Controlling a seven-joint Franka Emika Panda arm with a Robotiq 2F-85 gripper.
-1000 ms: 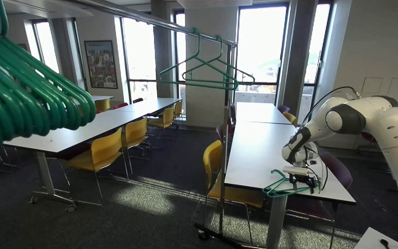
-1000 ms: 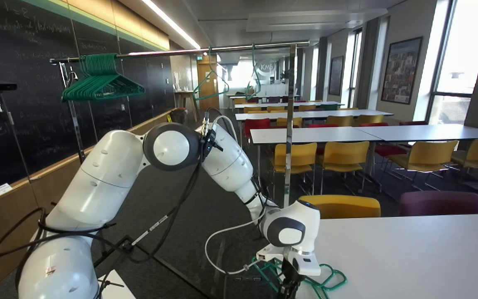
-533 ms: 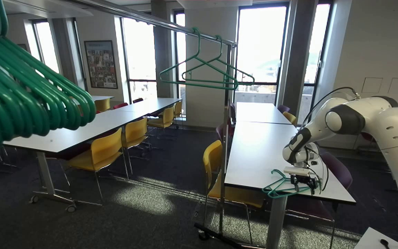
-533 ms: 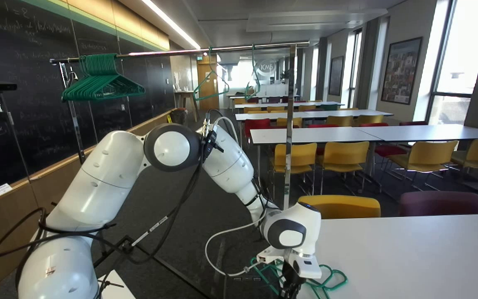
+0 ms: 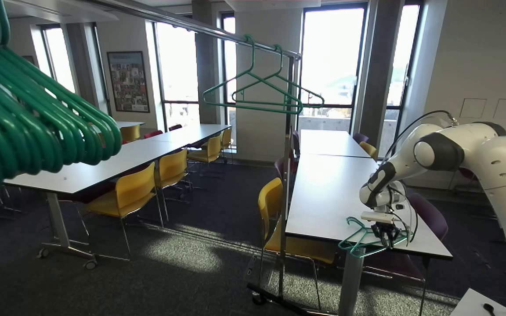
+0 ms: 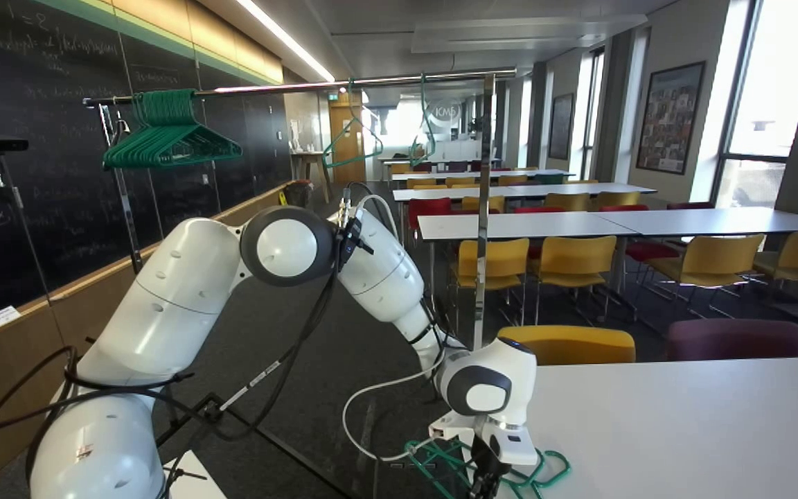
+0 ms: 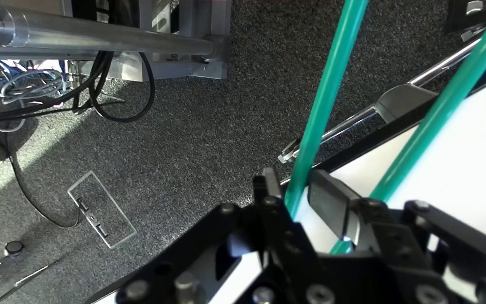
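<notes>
The arm rose on a slant, bent sharply at the elbow, and sloped down through the forearm to the wrist — an arch with the elbow near its top in both exterior views. The wrist faced down, and the gripper hung below it, fingers lowermost. In the wrist view the two fingers stood near each other — part of the way together, with a narrow gap between them; whether they were pinching could not be told.

One green bar between fingers
</notes>
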